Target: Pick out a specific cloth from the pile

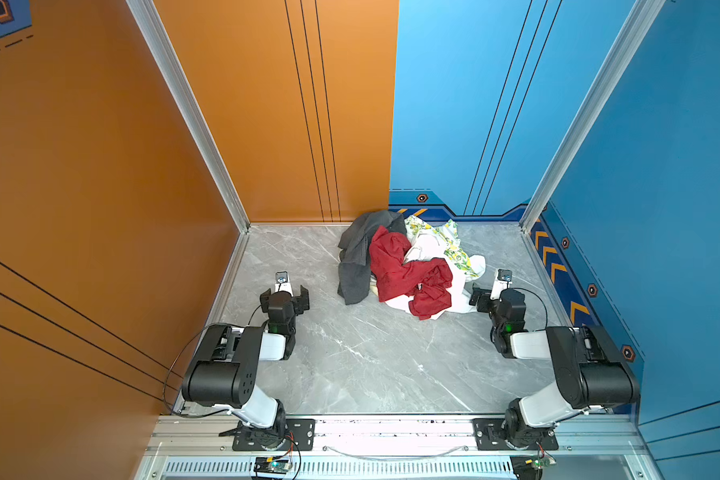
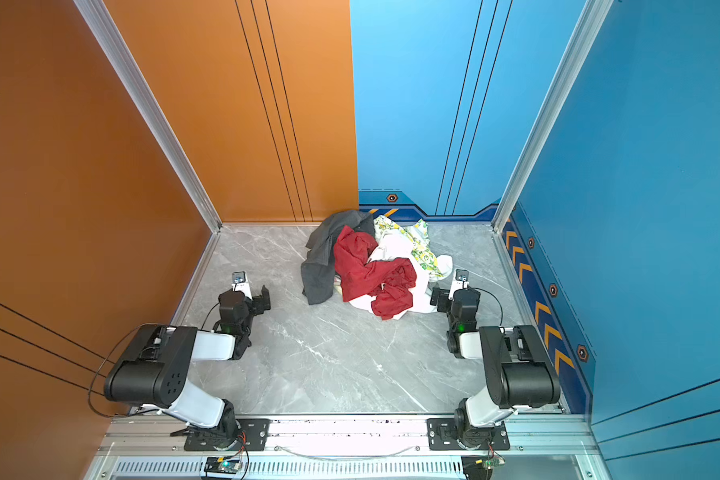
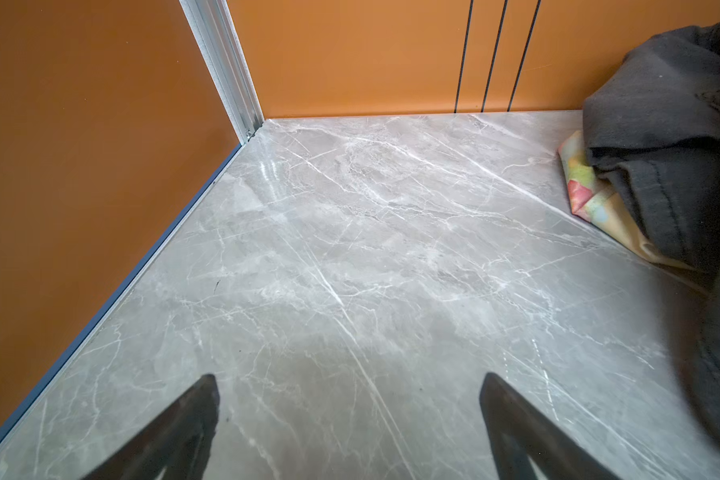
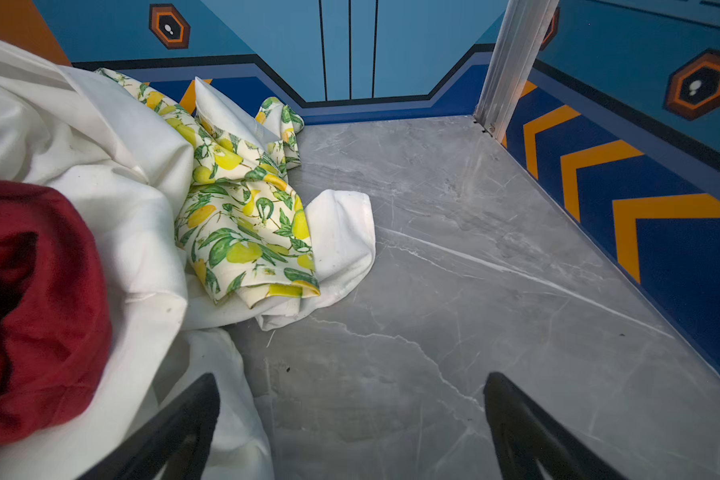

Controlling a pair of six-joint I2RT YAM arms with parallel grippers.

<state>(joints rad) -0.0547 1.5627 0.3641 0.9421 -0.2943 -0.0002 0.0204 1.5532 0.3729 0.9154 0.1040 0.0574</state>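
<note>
My left gripper [image 3: 350,382] hangs with jaws spread wide and empty above the bare marble table [image 3: 350,249]; the pile [image 1: 404,266] lies to its right. My right gripper [image 4: 352,380] is spread too, holding nothing. The cloth [image 4: 113,187] lies just beside its left finger, under the red cloth [image 4: 38,299] and lemon-print cloth [image 4: 242,216].

grey marble floor [image 1: 371,365], orange wall [image 1: 80,166], blue wall [image 1: 661,187]
</note>
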